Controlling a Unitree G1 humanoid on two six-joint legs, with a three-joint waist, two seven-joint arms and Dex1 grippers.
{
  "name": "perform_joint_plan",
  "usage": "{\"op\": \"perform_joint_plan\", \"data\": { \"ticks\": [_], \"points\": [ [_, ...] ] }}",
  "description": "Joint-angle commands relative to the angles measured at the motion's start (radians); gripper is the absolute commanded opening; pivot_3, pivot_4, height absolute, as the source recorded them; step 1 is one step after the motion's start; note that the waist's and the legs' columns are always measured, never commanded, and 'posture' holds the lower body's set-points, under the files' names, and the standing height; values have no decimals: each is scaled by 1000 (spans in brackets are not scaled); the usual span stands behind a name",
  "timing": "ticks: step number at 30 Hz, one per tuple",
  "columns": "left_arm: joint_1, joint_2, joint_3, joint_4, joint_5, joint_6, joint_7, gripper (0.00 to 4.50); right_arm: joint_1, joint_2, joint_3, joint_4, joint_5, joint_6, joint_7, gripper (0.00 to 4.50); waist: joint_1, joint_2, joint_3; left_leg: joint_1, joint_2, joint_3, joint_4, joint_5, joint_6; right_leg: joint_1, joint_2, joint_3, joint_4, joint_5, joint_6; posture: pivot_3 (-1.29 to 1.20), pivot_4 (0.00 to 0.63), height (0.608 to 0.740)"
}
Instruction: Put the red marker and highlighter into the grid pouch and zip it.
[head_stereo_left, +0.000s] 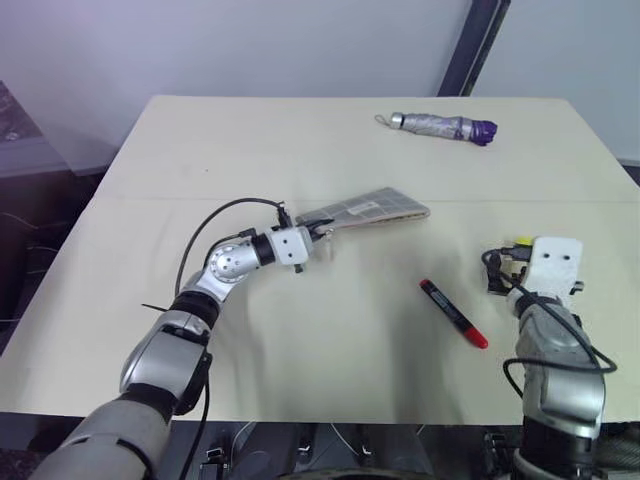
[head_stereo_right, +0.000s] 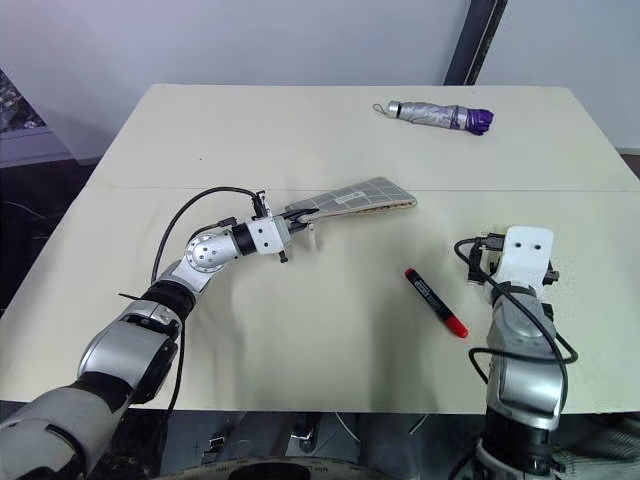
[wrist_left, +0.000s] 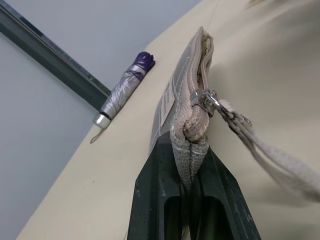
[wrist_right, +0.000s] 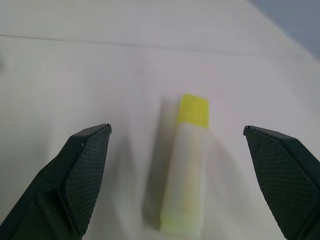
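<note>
My left claw (wrist_left: 192, 170) is clamped on one end of the pouch (head_stereo_left: 375, 209), right by the zipper pull (wrist_left: 206, 99). In the left wrist view the two black fingers (wrist_left: 155, 200) pinch the fabric edge between them, and a woven strap (wrist_left: 275, 157) trails off from the pull. From the head camera the pouch sticks out from the claw toward the right, roughly level; I cannot tell whether its far end touches the surface. The zipper seam looks slightly parted near that far end in the wrist view, though I cannot tell how far it is unzipped.

My right claw (wrist_right: 182, 165) stands wide, holding nothing. Its wrist view has the highlighter (wrist_right: 186, 165) lying flat on the worktop in the gap between the fingertips (wrist_right: 87, 170), touching neither one, with its brighter yellow cap (wrist_right: 193, 111) pointing away from the claw. In the head views the right hand (head_stereo_left: 545, 265) sits near the right edge of the worktop.

The marker (head_stereo_left: 453, 313) lies on the worktop between my two arms, closer to the right hand, apart from both claws and from the pouch. It lies at a slant, one end toward the pouch.

A folded umbrella (head_stereo_left: 440, 127) lies at the far side, well apart from everything else.
</note>
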Motion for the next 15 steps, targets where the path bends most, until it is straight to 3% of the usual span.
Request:
{"op": "perform_joint_plan", "data": {
  "ticks": [1, 2, 5, 10, 15],
  "points": [
    [-5, 4, 14, -29, -14, -15, 16, 0, -44, -3, -102, 67, 87, 100, 20, 4406, 3, 0, 0, 0, 0, 0, 0, 0, 0, 0, 0, 0, 0, 0, 0, 0, 150, 740],
    [-2, 6, 15, -31, -15, -14, 17, 0, -40, -5, -114, 90, 101, 121, 31, 4406, 4, 0, 0, 0, 0, 0, 0, 0, 0, 0, 0, 0, 0, 0, 0, 0, 150, 740],
    [5, 11, 14, -39, -16, -16, 20, 0, -41, -4, -163, 124, 130, 140, 18, 3549, 2, -1, -1, 0, 0, 0, 0, 0, 1, 1, 0, 0, -1, 0, 0, 0, 150, 740],
    [14, 14, 20, -53, -28, -11, 14, 0, -91, -28, -144, 73, 187, 117, 51, 972, 2, -1, -1, 0, -1, 0, 1, -1, 2, 2, 0, 0, -1, 0, 0, 0, 150, 740],
    [14, 8, 23, -57, -45, -6, -3, 0, 3, -250, 104, -33, 142, -158, 324, 908, -1, 1, 0, 0, -1, 1, 1, -1, 2, 0, -1, 0, -1, 0, 0, 0, 150, 740]
  ]
}}
